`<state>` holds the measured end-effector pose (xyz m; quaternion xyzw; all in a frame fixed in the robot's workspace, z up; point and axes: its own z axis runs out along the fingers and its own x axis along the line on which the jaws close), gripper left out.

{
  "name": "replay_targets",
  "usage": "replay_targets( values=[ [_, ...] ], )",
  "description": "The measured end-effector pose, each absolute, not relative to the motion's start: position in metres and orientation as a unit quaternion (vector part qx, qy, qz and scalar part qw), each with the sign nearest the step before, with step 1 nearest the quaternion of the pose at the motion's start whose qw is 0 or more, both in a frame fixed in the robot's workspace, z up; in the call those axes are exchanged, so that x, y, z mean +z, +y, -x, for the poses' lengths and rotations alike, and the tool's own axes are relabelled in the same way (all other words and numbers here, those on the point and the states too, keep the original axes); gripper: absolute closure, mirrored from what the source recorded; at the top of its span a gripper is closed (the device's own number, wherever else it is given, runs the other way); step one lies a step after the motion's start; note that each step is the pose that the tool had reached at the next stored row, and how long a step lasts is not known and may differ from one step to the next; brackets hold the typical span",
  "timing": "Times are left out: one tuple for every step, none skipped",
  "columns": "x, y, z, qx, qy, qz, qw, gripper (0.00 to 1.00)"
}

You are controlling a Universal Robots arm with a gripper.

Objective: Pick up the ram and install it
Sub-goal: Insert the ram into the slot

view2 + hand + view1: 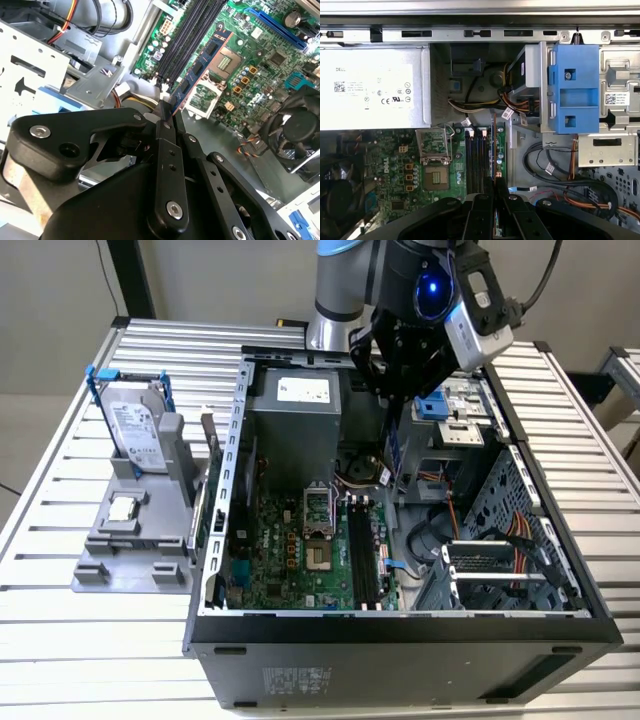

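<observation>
On the exterior view's left, a grey fixture [130, 540] sits on the slatted aluminium bench [40, 540]; it holds a silver hard drive with blue rails [135, 430] standing on edge and, nearer the camera, a small square processor chip [123, 508]; both are well apart from the work.

In the middle is an open computer case [400, 655]; a green motherboard [270, 560] lies on its floor, with long black memory slots [362, 555] that look empty.

Above the far end of those slots a robot arm [345, 280] reaches down into the case; its jaws are pressed together, pinching the ram [397, 453], a thin dark bluish stick hanging below them. In the second wrist view the ram [202, 67] stretches away from the jaws over the board, near the slots but not touching them; in the first wrist view it [496, 150] shows edge-on as a thin line, roughly parallel to the slots and just beside them.

On the exterior view's right are a perforated metal drive cage [520, 505] and orange cables [505, 550].

Judging from this, the pick-up is done and the install is in hand, with the stick carried but not seated; seating it calls for its lower edge to sit squarely over one free slot, level along its length, then a straight push down.
</observation>
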<state>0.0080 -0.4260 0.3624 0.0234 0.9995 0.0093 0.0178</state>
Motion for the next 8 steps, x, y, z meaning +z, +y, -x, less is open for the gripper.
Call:
replay_targets(
  values=[
    [0.3621,-0.426,-0.008,0.009,1.0,-0.023,0.018,1.0],
    [0.3617,-0.426,-0.008,0.009,1.0,-0.023,0.018,1.0],
    [0.3613,-0.426,-0.008,0.009,1.0,-0.023,0.018,1.0],
    [0.3607,-0.426,-0.008,0.009,1.0,-0.023,0.018,1.0],
    [0.3602,-0.426,-0.008,0.009,1.0,-0.023,0.018,1.0],
    [0.3597,-0.426,-0.0081,0.009,1.0,-0.024,0.018,1.0],
    [0.3591,-0.426,-0.0085,0.008,1.0,-0.024,0.018,1.0],
    [0.3586,-0.426,-0.009,0.008,1.0,-0.024,0.018,1.0]
  ],
)
